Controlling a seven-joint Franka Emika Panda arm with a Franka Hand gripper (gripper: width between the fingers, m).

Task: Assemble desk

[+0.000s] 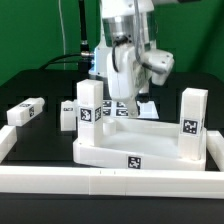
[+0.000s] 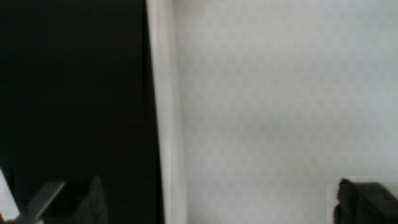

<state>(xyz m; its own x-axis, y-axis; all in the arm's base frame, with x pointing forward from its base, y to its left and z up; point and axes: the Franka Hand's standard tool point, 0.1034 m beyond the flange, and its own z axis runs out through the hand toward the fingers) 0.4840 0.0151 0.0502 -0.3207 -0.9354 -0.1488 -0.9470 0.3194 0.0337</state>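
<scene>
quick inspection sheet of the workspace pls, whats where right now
surface: black table.
job's things: tabletop lies mid-table; left upright leg and right upright leg stand at its corners; far loose leg and near loose leg are on the table at the exterior view's left.
clutter: border rail along the front.
grippers: gripper open, fingers wide apart, nothing between them.
cables: black cable behind the arm.
surroundings: green backdrop.

On the black counter (image 1: 45, 140) we see the white tabletop (image 1: 120, 152), a lying leg (image 1: 25, 112), a second leg (image 1: 68, 115) beside it, and the border rail (image 1: 110, 182).
</scene>
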